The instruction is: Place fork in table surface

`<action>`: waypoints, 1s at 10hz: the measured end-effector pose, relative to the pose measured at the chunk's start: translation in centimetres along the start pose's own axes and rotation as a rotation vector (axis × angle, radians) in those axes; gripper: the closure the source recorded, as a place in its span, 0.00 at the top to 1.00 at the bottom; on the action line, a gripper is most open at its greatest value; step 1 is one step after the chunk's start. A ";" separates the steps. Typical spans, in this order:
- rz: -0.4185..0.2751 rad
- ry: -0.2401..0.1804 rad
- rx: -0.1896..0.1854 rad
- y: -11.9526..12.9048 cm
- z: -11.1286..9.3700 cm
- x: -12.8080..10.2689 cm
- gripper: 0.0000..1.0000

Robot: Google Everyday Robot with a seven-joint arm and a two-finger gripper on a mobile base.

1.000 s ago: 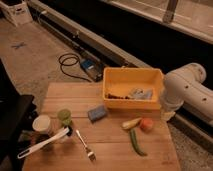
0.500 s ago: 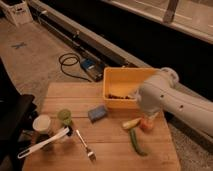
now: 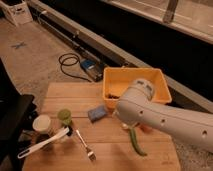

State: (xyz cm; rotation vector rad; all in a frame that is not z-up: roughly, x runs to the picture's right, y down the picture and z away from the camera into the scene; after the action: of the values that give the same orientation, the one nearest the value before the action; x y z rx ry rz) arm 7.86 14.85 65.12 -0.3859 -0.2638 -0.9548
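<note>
The small silver fork (image 3: 86,144) lies flat on the light-brown wooden table surface (image 3: 111,141), near its front edge and left of centre, tines toward the front. My white arm (image 3: 150,112) reaches in from the right, above the table's right half and in front of the yellow bin. The gripper's fingertips show beneath the arm's thick links. Nothing touches the fork.
A yellow bin (image 3: 125,79) stands at the table's back right. A blue sponge (image 3: 97,113), a green pepper (image 3: 135,143), a white long-handled utensil (image 3: 42,144), a pale cup (image 3: 42,124) and a green cup (image 3: 64,116) lie on the table. A black cable (image 3: 70,62) is on the floor.
My arm has swung left and toward the camera, now covering part of the bin and the things at the table's right. The fork and the other objects have not moved.
</note>
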 end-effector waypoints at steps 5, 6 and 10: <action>-0.105 -0.044 -0.027 -0.8 1.4 -0.6 0.65; -0.170 -0.079 -0.039 -1.5 2.9 -1.5 0.65; -0.415 -0.207 -0.070 -7.6 8.9 -7.0 0.65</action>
State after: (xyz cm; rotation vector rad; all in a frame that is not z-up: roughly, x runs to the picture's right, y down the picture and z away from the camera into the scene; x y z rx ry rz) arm -2.72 19.92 72.00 -0.5061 -0.5135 -1.3361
